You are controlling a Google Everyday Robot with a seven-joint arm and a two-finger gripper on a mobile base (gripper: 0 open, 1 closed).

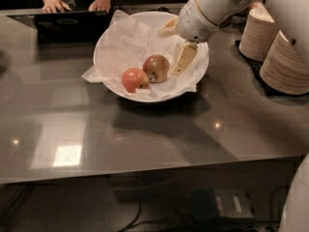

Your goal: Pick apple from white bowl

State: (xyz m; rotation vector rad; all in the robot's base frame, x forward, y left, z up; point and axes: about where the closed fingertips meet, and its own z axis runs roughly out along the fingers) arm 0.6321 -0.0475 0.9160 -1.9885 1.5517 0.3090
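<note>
Two apples (156,67) (134,79), one bowl (159,98) (gripper (176,44) above)

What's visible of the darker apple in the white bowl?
The apple is dull red-brown with a greenish-yellow tinge, round, whole and smooth-skinned. It sits on crumpled white paper near the middle of the white bowl, with its left side against the brighter apple. The gripper hangs just to its right, jaws open, apparently not touching it.

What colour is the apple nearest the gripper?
The apple is dull red-brown, greenish-tinged, in the camera view; the gripper hangs open beside it.
</note>
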